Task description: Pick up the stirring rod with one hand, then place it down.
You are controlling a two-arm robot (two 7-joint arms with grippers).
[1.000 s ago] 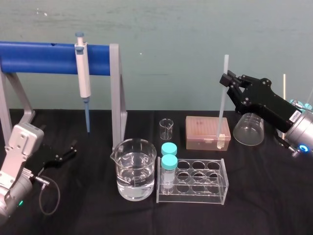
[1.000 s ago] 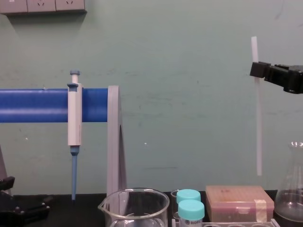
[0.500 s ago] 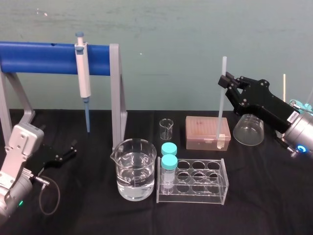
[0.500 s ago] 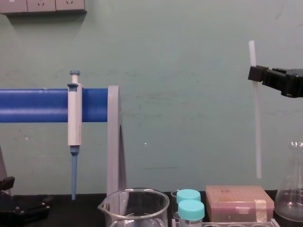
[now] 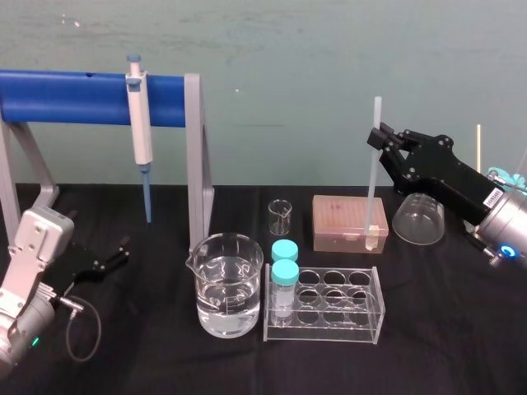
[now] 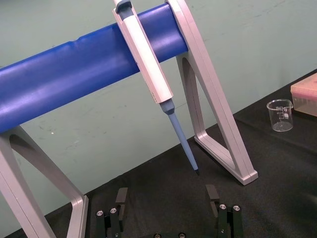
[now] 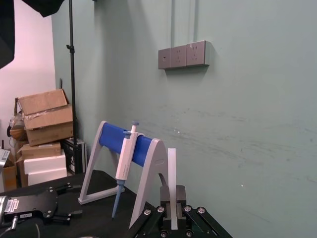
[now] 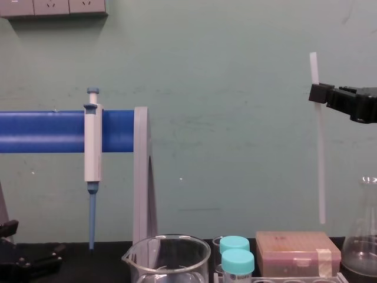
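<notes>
The stirring rod [image 5: 373, 177] is held upright in the air, pinched near its upper end by the jaws of the right gripper [image 5: 381, 138]. Open air is seen between its lower tip and the pink box [image 5: 346, 222] below, near the flask [image 5: 418, 218]. The left gripper [image 5: 122, 251] is rested at the table's [image 5: 461, 329] left side, jaws spread.

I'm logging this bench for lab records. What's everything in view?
stirring rod: one, translucent white, held upright off the table
pipette: one, white and blue, hanging on the stand
stand: one, blue bar, grey legs, back left
large beaker: one, clear, liquid inside, front centre
small beaker: one, clear, behind the tube rack
tube rack: one, clear, front centre
capped tubes: two, teal caps, rack's left end
tip box: one, brownish, behind the rack
flask: one, clear, right of the box
left pincer: one, black, open, low at left
right pincer: one, black, shut on the rod
</notes>
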